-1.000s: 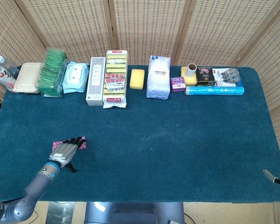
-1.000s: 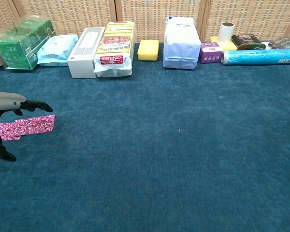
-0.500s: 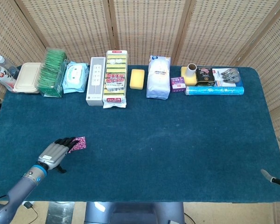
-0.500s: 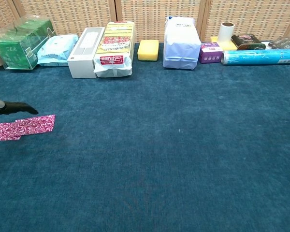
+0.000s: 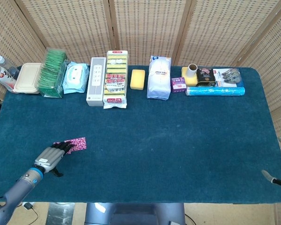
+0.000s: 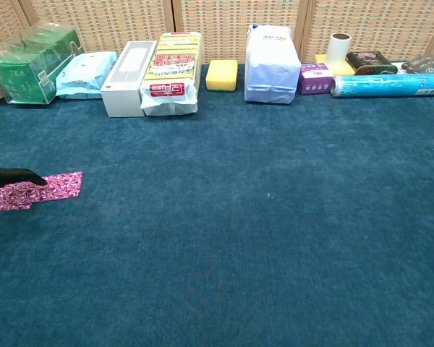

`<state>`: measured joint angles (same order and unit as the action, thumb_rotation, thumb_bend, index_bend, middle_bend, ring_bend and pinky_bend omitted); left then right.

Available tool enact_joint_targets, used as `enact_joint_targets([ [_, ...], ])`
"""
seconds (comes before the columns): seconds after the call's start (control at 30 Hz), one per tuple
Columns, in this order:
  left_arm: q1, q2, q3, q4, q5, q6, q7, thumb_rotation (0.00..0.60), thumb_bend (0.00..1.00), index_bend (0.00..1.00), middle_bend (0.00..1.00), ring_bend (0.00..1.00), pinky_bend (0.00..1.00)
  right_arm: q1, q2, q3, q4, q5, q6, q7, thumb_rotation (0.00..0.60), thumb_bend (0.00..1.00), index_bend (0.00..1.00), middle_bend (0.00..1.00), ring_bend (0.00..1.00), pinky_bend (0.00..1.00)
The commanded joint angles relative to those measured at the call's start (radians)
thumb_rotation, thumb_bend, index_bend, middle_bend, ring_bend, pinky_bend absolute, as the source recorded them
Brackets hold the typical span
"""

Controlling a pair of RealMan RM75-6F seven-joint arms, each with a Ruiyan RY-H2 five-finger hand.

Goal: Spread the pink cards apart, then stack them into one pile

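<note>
The pink patterned cards [image 5: 74, 144] [image 6: 36, 190] lie overlapping on the blue cloth at the table's front left. My left hand [image 5: 50, 158] lies just in front of and left of them, its dark fingertips [image 5: 64, 146] [image 6: 18, 176] touching the cards' left end. It holds nothing that I can see. In the chest view only those fingertips show at the left edge. My right hand [image 5: 280, 161] barely shows at the right edge of the head view, off the table; its state is unclear.
Along the far edge stand a tea box [image 5: 53, 72], wipes [image 5: 76, 78], a white box [image 5: 96, 81], a sponge pack [image 5: 116, 78], a yellow sponge [image 5: 138, 78], a white bag [image 5: 159, 77] and small tins and a blue roll [image 5: 214, 90].
My left hand has drawn back toward the front left corner, uncovering most of the cards. The cards have hardly shifted. The right hand stays at the edge.
</note>
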<state>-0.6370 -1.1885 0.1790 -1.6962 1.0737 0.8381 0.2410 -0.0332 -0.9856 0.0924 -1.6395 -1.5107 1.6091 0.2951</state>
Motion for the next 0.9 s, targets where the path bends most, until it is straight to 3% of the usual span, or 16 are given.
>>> enact_joint_targets([
  [0.03,-0.004,-0.007,-0.007,0.002,-0.011,-0.012,0.009,0.600,0.03,0.00,0.00,0.00,0.10,0.000,0.000,0.000,0.000,0.001,0.000,0.000,0.600,0.00,0.12,0.07,0.01,0.00],
  [0.27,-0.033,-0.029,-0.021,-0.017,-0.082,-0.047,0.080,0.600,0.03,0.00,0.00,0.00,0.10,-0.001,0.002,0.001,0.001,0.002,0.000,0.005,0.600,0.00,0.12,0.07,0.01,0.00],
  [0.9,-0.129,-0.074,-0.055,-0.146,-0.290,0.005,0.299,0.600,0.03,0.00,0.00,0.00,0.10,-0.003,0.007,0.001,0.000,0.007,-0.001,0.015,0.600,0.00,0.12,0.07,0.01,0.00],
])
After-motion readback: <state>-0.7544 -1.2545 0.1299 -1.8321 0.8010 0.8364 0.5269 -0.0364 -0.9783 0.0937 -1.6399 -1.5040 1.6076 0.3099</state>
